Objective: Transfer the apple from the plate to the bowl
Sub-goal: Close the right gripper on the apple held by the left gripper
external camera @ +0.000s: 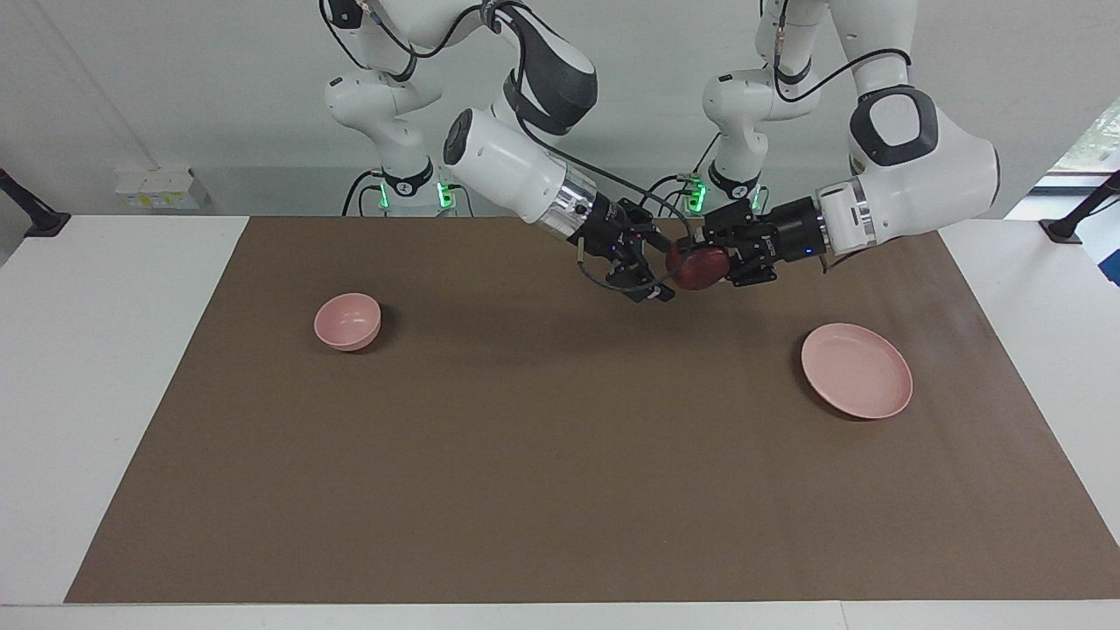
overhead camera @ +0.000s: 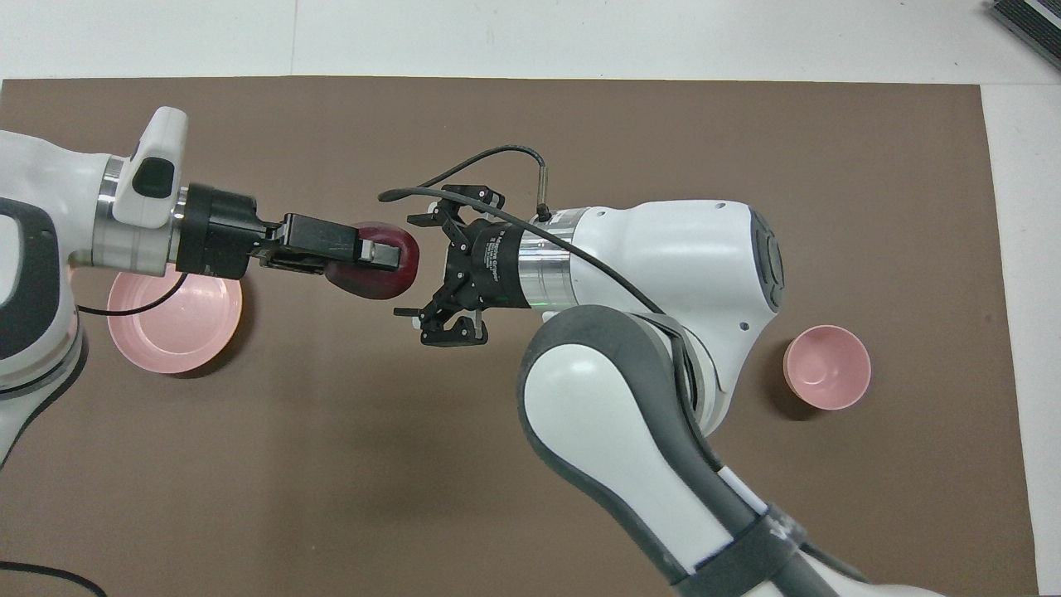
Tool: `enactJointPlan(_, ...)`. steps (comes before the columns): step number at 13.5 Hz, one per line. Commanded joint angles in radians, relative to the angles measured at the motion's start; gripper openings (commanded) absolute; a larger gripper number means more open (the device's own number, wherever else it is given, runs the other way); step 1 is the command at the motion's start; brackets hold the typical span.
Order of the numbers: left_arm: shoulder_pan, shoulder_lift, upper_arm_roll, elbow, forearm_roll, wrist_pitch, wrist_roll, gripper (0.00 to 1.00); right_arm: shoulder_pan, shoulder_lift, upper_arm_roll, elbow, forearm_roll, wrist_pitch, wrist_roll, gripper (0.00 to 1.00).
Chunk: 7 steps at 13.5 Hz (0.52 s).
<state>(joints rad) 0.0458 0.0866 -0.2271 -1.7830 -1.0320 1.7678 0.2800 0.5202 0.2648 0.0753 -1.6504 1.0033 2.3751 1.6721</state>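
The dark red apple (external camera: 696, 269) hangs in the air over the brown mat (external camera: 542, 455), between plate and bowl. My left gripper (external camera: 713, 261) is shut on it; in the overhead view one finger lies across the apple (overhead camera: 377, 278) in the left gripper (overhead camera: 377, 261). My right gripper (external camera: 662, 267) is open wide, facing the left one, with its jaws at the apple's free side and not closed on it (overhead camera: 410, 267). The pale pink plate (external camera: 857, 370) (overhead camera: 174, 323) lies bare toward the left arm's end. The small pink bowl (external camera: 347, 321) (overhead camera: 826, 366) stands toward the right arm's end.
The brown mat (overhead camera: 530, 124) covers most of the white table (external camera: 105, 350). The right arm's big elbow (overhead camera: 663, 274) hangs over the mat beside the bowl. A small white box (external camera: 162, 186) sits off the mat's corner near the right arm's base.
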Motion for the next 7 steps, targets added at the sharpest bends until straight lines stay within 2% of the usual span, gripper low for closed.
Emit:
enactJointPlan(1,-0.026,-0.025,0.012,-0.024,-0.011,0.03,0.007,0.0,0.024,0.013,0.0,0.017,0.017,0.015,-0.038,1.0)
enactJointPlan(5,-0.026,-0.033,0.012,-0.032,-0.01,0.013,0.005,0.0,0.024,0.013,0.0,0.018,0.017,0.016,-0.048,0.99)
enactJointPlan(7,-0.027,-0.037,0.011,-0.035,-0.01,0.013,0.004,0.0,0.024,0.013,0.0,0.018,0.017,0.016,-0.07,0.29)
